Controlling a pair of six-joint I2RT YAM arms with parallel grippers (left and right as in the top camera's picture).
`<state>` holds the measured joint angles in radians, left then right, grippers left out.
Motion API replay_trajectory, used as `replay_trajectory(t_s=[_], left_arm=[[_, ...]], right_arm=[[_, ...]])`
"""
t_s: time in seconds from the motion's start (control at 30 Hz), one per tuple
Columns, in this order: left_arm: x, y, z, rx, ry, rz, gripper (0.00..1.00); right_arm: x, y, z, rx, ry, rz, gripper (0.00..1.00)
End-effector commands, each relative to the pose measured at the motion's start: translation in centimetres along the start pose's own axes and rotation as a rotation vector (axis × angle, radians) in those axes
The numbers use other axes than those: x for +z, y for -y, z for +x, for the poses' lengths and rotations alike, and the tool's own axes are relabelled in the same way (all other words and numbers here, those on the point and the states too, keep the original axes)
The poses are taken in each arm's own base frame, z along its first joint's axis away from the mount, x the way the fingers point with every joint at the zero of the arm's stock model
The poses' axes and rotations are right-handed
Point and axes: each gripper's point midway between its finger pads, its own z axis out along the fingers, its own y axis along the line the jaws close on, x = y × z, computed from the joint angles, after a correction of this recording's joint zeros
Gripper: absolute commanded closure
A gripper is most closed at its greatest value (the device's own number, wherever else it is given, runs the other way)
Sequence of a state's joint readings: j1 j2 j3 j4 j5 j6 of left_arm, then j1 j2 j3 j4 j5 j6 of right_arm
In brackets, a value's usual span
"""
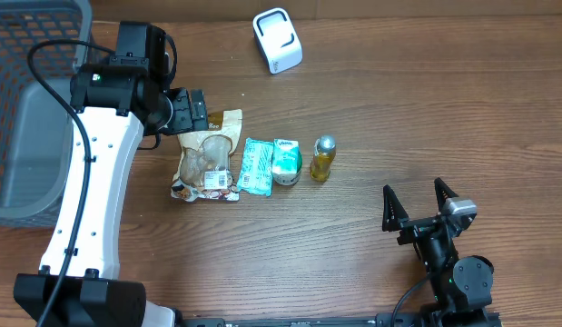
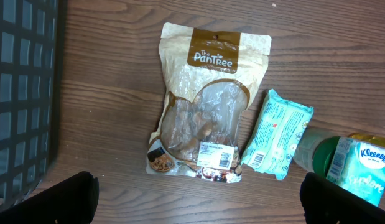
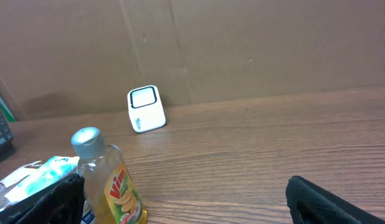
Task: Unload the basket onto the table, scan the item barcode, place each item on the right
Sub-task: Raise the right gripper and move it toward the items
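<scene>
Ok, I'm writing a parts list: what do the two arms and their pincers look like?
Left arm: white shell, black joints, a black cable looped along it. Right arm: all black with a small grey block. Left pincer and right pincer both have black fingers.

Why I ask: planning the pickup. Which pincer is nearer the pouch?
Left. The left pincer hovers above the top end of the pouch; the right pincer sits far off, beyond the bottle.
</scene>
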<state>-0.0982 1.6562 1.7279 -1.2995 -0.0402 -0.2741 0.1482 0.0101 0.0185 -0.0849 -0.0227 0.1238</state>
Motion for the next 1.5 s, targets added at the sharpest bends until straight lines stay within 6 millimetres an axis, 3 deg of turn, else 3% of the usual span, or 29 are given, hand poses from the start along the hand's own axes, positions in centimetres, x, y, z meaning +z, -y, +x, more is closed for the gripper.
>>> replay_trajectory(t_s=[0.0, 0.6, 0.8, 1.23, 1.47], left_arm=[[0.5, 0.1, 0.2, 0.009, -0.013, 0.004, 0.01], [0.5, 0.1, 0.2, 0.009, -0.013, 0.004, 0.00], [0.5, 0.1, 0.2, 0.009, -0.013, 0.004, 0.00], [0.5, 0.1, 0.2, 0.009, -0.013, 0.004, 0.00], [0.5, 0.1, 0.2, 0.010, -0.013, 0.004, 0.00]], right_arm=[[0.0, 0.1, 0.3, 0.007, -0.003, -0.001, 0.00], [-0.2, -1.2, 0.3, 0.038, -0.025, -0.070, 0.00], [-0.7, -1.4, -0.6, 0.040, -0.054, -0.063, 0.00], [-3.1, -2.7, -8.3, 0.034, 0.056, -0.068, 0.00], [-3.5, -3.5, -12.0, 0.077, 0.015, -0.060, 0.00]])
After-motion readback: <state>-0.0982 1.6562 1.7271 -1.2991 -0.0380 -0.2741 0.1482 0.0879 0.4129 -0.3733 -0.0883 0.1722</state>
